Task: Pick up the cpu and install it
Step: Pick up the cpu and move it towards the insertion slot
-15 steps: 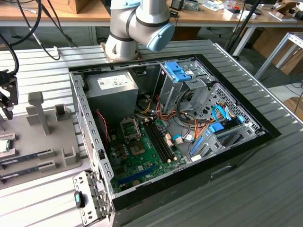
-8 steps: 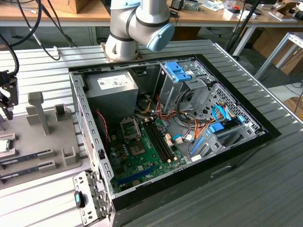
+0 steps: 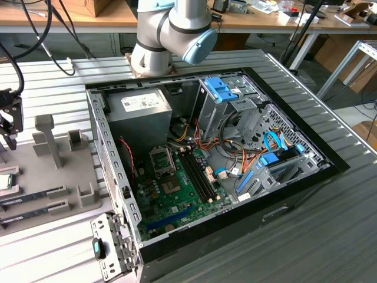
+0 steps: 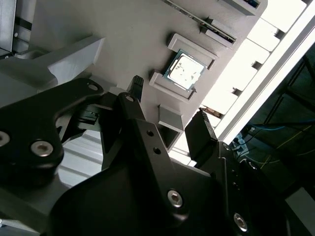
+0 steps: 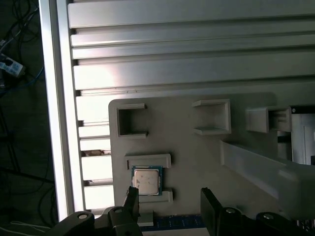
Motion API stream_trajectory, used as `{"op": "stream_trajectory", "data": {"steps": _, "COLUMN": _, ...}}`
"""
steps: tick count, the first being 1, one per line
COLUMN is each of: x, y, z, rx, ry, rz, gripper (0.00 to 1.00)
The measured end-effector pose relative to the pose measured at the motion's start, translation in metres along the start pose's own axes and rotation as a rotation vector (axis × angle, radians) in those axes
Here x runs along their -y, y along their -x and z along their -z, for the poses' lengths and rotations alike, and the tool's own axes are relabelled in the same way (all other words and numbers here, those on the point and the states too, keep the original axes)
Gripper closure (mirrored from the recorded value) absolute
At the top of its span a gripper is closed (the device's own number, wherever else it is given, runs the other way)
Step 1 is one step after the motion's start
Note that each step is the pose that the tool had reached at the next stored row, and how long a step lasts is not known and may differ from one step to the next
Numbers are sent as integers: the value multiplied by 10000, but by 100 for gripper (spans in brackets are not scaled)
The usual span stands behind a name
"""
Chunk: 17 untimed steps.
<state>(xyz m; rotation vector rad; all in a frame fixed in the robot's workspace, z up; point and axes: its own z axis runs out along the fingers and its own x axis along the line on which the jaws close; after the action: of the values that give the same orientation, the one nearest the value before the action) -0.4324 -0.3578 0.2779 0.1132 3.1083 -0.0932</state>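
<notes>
The claw [image 5: 170,199] is partly open and holds nothing; its two black fingers [image 5: 131,197] stand well apart in both wrist views. It hangs over a light grey holder plate [image 5: 197,157] that lies on the ribbed metal tabletop [image 5: 197,49].

The cpu [image 5: 146,180] lies flat below the claw in its own seat on this plate, between two low raised brackets [image 5: 147,159], with its silvery top facing up and a thin green rim around it. In the first wrist view it is nearer to one finger than to the other, and no finger touches it. In the second wrist view the cpu [image 4: 184,70] shows just beyond the fingertips, apart from them.

The open computer case [image 3: 105,127] with the green motherboard [image 3: 177,188] lies on the same tabletop, well apart from the claw, toward the exterior view's right.
</notes>
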Motion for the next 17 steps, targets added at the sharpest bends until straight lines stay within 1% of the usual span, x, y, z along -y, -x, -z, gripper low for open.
{"op": "stream_trajectory", "data": {"steps": 17, "x": -2, "y": -1, "z": -42, "rx": 1, "ry": 1, "rz": 0, "gripper": 38}}
